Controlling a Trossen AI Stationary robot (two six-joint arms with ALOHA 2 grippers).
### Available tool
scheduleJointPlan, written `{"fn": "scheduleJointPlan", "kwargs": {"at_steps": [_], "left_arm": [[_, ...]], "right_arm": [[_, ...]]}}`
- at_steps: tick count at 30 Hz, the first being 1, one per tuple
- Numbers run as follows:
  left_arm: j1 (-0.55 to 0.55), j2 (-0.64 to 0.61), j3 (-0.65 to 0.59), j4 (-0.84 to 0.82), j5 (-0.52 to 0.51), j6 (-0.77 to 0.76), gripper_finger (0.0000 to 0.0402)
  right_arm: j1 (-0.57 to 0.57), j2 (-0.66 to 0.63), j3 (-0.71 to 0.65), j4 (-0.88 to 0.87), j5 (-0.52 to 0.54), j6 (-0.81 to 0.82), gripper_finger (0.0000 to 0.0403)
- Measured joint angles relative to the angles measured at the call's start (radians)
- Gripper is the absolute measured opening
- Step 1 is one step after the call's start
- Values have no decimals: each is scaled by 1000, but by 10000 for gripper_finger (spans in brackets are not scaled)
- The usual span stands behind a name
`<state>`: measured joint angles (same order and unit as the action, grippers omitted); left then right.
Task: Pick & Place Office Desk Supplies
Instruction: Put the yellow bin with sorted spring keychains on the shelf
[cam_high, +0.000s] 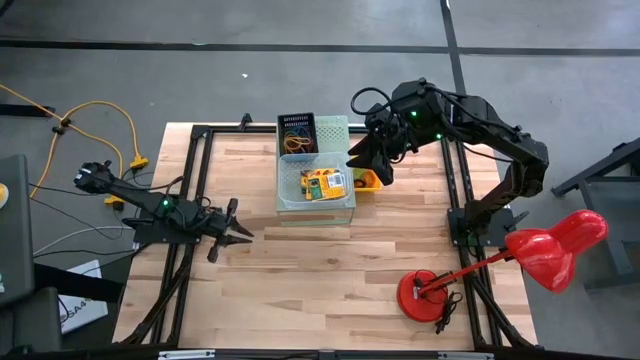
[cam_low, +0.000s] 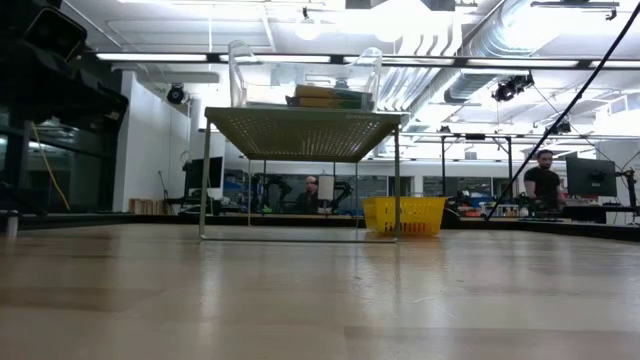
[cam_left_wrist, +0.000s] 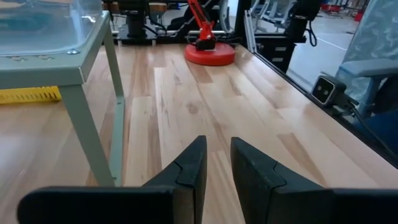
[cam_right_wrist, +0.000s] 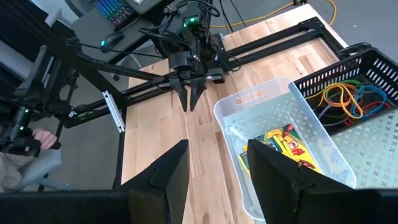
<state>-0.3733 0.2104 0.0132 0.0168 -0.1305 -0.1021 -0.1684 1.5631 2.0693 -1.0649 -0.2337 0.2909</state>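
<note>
1. A robotics lab or workshop — a large open hall with a grey concrete floor (cam_high: 300, 80) around the wooden table (cam_high: 320, 270).
2. Overhead, exposed silver ducts (cam_low: 470, 60) and strip lights (cam_low: 170, 57).
3. Far back, workbenches with monitors (cam_low: 592, 178) and other robot arms — a person (cam_low: 543, 182) stands among them.
4. A yellow cable (cam_high: 95, 115) trails across the floor on the left.

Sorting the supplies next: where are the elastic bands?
In the high view, the elastic bands lie in the black basket on the pale-green stand's far-left corner, beside the clear tray.
</note>
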Motion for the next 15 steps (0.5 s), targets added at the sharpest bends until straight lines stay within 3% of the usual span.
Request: {"fn": "scheduleJointPlan", "kwargs": {"at_steps": [8,15], "left_arm": [[0,1,0,8,-63,-5,68],[0,1,0,7,-59,-34,68]], "right_arm": [[0,0,0,0,0,0,150],[0,0,0,0,0,0,150]]}}
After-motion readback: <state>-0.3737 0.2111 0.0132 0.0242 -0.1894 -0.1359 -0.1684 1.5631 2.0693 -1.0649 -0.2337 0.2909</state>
